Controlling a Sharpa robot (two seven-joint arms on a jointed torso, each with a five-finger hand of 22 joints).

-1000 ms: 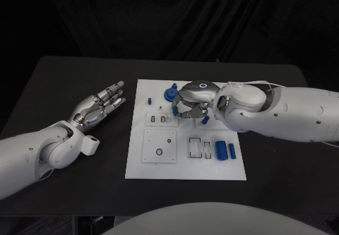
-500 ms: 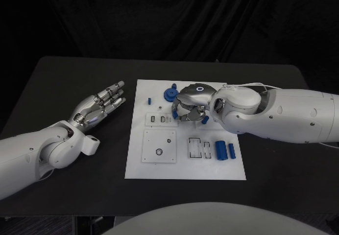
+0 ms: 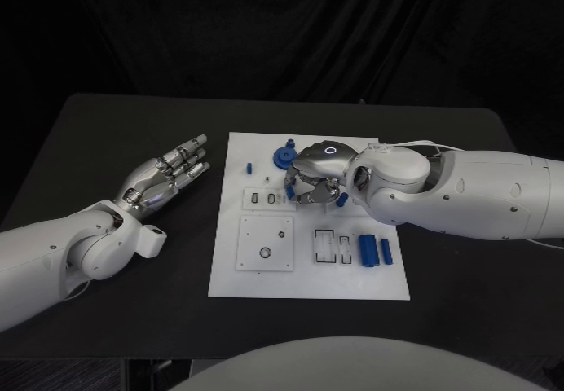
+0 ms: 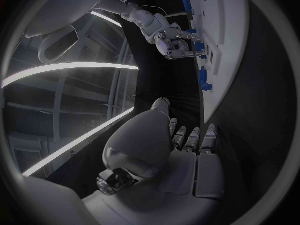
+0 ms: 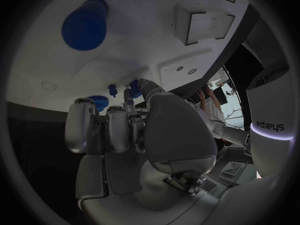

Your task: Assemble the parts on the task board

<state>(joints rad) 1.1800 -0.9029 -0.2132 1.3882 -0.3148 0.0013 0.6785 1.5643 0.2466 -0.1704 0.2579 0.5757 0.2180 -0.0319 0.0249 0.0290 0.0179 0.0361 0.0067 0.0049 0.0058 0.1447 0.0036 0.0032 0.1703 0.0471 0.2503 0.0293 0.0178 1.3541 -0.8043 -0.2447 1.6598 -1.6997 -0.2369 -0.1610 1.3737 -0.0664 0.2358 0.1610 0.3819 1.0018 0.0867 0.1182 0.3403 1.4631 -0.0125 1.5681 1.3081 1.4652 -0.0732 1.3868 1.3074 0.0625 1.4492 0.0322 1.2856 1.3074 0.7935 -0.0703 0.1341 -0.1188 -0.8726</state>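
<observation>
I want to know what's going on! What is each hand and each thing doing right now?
left hand: open, held above the table beside the board, holding nothing.
right hand: curled down over the board's blue parts; grip unclear.
task board: flat on the table.
two blue cylinders: lying loose on the board.

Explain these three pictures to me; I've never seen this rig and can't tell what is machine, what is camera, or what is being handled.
It is a two-armed robot at a black table. The head view looks down from the robot's head; the two round pictures come from cameras at each wrist, behind that arm's own hand.

The silver left hand is held above the table beside the white task board, fingers spread, holding nothing.

The silver right hand is curled over the board's far half, its fingers among small blue parts. Whether it actually grips one cannot be told.

Two blue cylinders lie near the board's right edge, and a blue gear-like piece stands farther back.
</observation>
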